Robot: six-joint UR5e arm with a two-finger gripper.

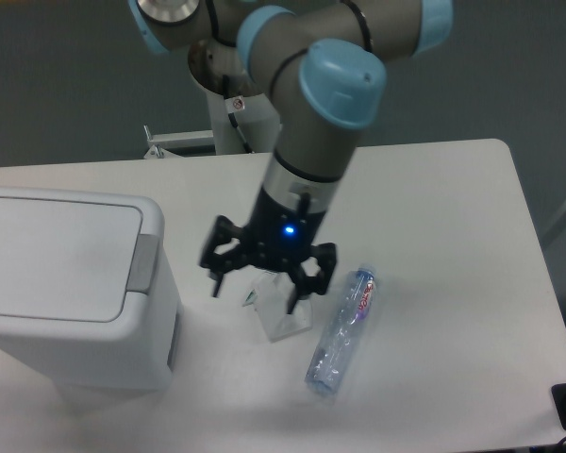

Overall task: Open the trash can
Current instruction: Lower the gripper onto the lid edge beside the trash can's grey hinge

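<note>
The trash can [71,283] is a large boxy white bin at the left of the table, its flat lid down and a grey push tab [142,262] on the lid's right edge. My gripper [257,293] hangs to the right of the bin, above the table, open with nothing between its fingers. It is a short way from the grey tab and does not touch the bin. A blue light glows on the gripper body.
A crumpled white wrapper [281,316] lies under and just right of the gripper. A clear plastic bottle [341,329] lies on the table to the right of it. The robot base [238,75] stands behind the table's far edge.
</note>
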